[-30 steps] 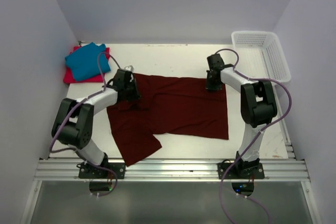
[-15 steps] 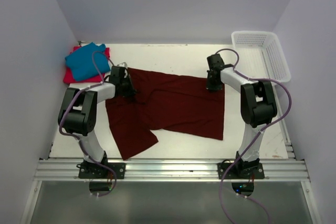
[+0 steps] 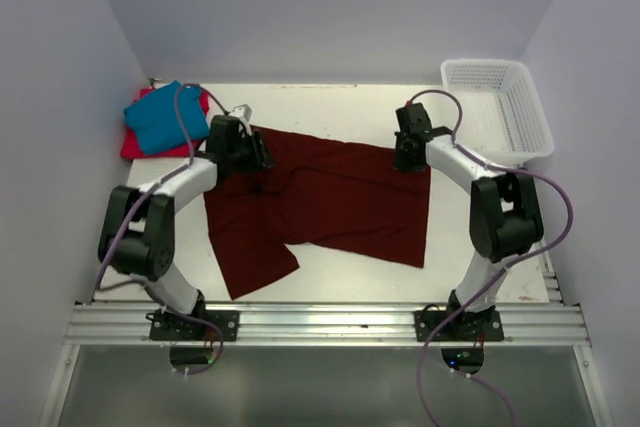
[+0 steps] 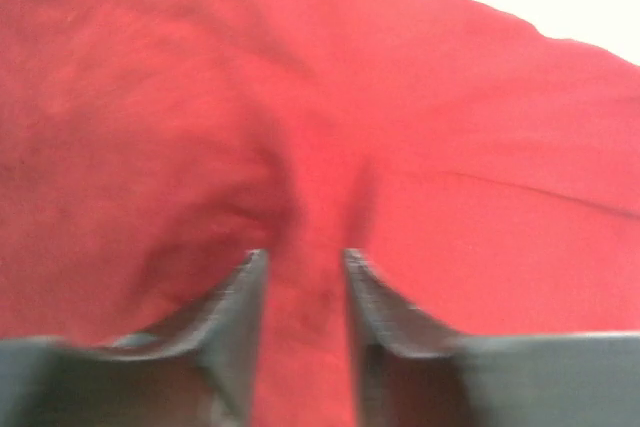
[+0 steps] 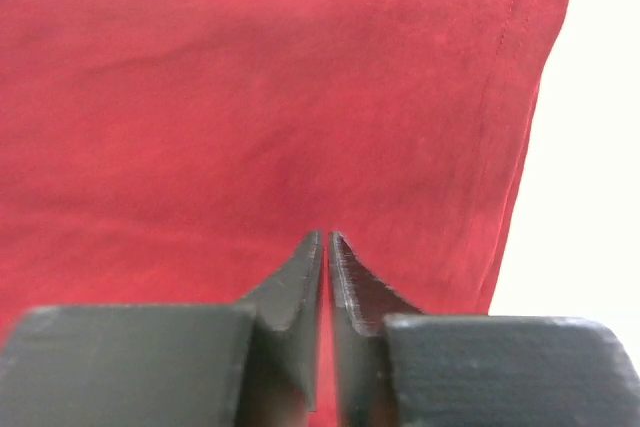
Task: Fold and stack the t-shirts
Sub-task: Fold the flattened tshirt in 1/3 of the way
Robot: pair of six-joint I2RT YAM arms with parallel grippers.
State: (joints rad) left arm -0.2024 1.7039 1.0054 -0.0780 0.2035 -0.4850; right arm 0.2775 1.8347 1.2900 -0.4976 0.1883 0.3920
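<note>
Top external: left end effector (image 3: 258, 155) parted, right end effector (image 3: 405, 161) closed, at t-shirt (image 3: 345, 205) edge.

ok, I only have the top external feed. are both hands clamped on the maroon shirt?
Observer: no. In the left wrist view the left hand has its fingers apart, and the maroon t-shirt shows through the gap.
Operator: and the right one?
Observer: the right hand has its fingers all but touching, with only a slit between them. I can't tell if cloth is pinched.
Operator: is the edge next to it flat?
Observer: yes. The right wrist view shows the stitched hem lying flat and straight, with bare table beyond it.
</note>
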